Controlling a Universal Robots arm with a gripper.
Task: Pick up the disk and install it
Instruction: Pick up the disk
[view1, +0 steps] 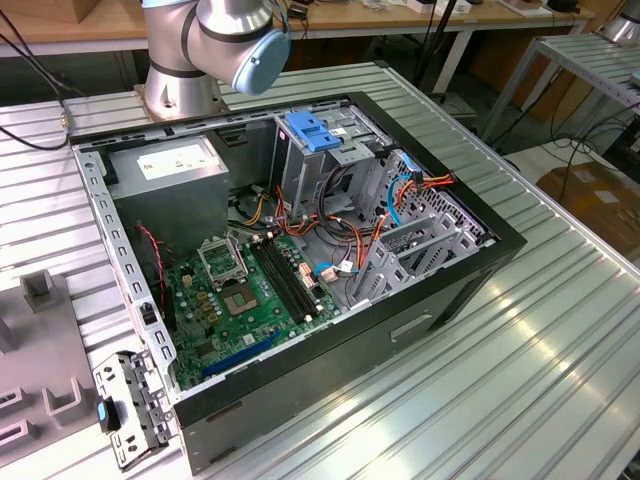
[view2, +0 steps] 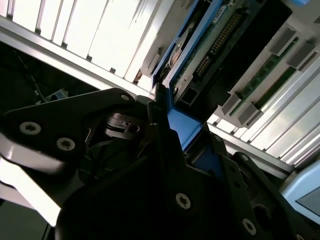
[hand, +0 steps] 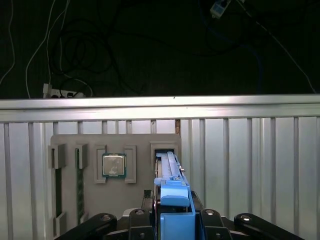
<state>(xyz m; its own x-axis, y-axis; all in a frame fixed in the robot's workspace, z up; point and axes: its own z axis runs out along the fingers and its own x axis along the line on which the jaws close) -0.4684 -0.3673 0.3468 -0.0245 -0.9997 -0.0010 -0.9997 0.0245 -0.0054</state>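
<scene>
One flat disk, framed by light-blue plastic carrier rails, appears edge-on in the first wrist view. It is a thin silver-metal strip running away from a chunky blue end tab, with its far end at the end slot of the flat grey plastic fixture tray. In the second wrist view the disk shows a green circuit-board face with a row of connector pins beside a blue rail. The black gripper is clamped on the disk, one finger pressed against each blue side. I cannot tell whether the disk is lifted clear of the tray's slot or rests in it. The gripper's body cuts off the disk's near end. A square silver processor chip sits in the tray beside that slot.
</scene>
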